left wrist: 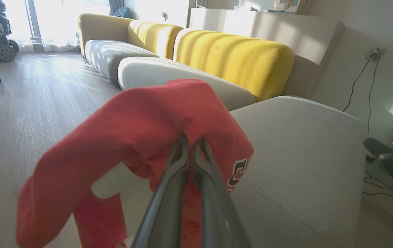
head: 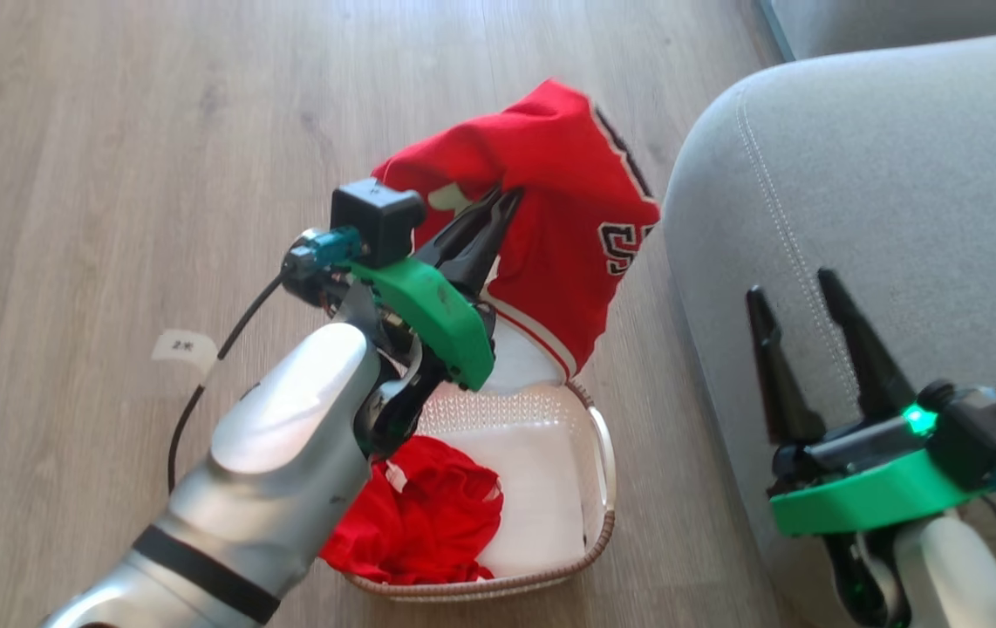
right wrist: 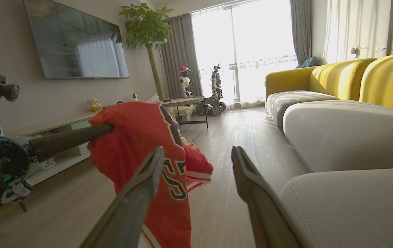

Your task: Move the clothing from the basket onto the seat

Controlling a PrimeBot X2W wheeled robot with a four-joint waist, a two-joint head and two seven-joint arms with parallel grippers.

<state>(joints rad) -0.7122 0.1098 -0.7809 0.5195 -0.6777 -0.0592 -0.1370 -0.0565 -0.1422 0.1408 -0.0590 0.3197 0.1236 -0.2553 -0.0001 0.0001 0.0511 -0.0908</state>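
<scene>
A red jersey with black-and-white lettering [head: 563, 218] hangs above the cream basket [head: 598, 453], pinched by my left gripper [head: 502, 199], which is shut on its fabric. The left wrist view shows the two fingers pressed together in the red jersey [left wrist: 141, 120]. A second red garment [head: 424, 523] lies crumpled in the basket's near left part. The grey seat [head: 882, 192] is to the right of the basket. My right gripper [head: 794, 292] is open over the seat's front edge, holding nothing. In the right wrist view the hanging jersey [right wrist: 138, 137] is left of my right gripper [right wrist: 198, 156].
The basket stands on a wooden floor [head: 114, 131] with a small paper label [head: 182, 347] and a black cable [head: 228, 340] to its left. A sofa with yellow backs [left wrist: 231, 58] extends beyond the seat. A TV unit [right wrist: 59, 137] and a table [right wrist: 186, 103] stand across the room.
</scene>
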